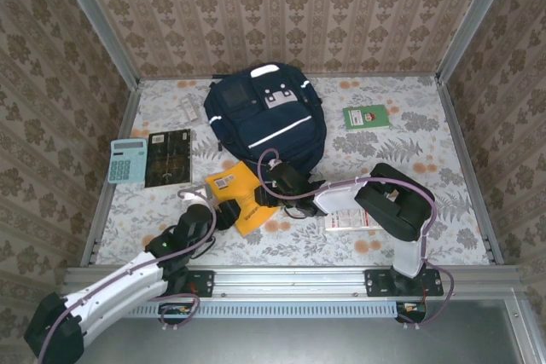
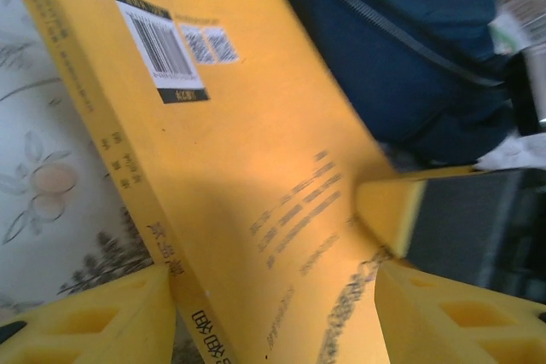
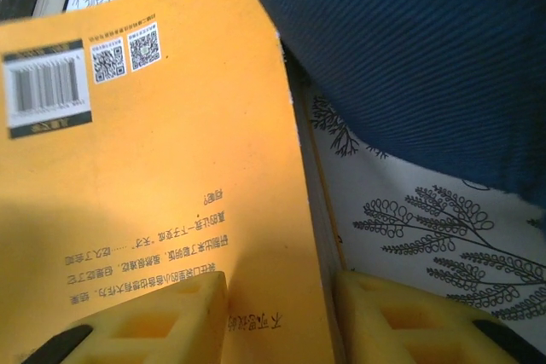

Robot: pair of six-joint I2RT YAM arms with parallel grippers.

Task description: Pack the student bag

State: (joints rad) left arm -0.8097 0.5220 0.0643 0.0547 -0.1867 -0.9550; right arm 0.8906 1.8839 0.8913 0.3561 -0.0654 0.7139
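The student bag (image 1: pixel 266 121), navy with a white stripe, lies at the back middle of the table, and its fabric also shows in the wrist views (image 2: pixel 409 57) (image 3: pixel 409 49). A yellow book (image 1: pixel 239 189) sits tilted just in front of it. My left gripper (image 1: pixel 228 214) (image 2: pixel 273 321) holds the book's near corner, with the spine against one finger and the bent cover (image 2: pixel 256 176) against the other. My right gripper (image 1: pixel 273 192) (image 3: pixel 281 317) is open across the book's page edge (image 3: pixel 213 168) from the right. One of its yellow fingertips (image 2: pixel 388 206) presses on the cover.
A blue calculator (image 1: pixel 127 160) and a black book (image 1: pixel 168 157) lie at the left. A small white item (image 1: pixel 189 111) is beside the bag, a green booklet (image 1: pixel 366 116) lies at the back right, and a white packet (image 1: pixel 350 221) lies under the right arm. Patterned walls enclose the table.
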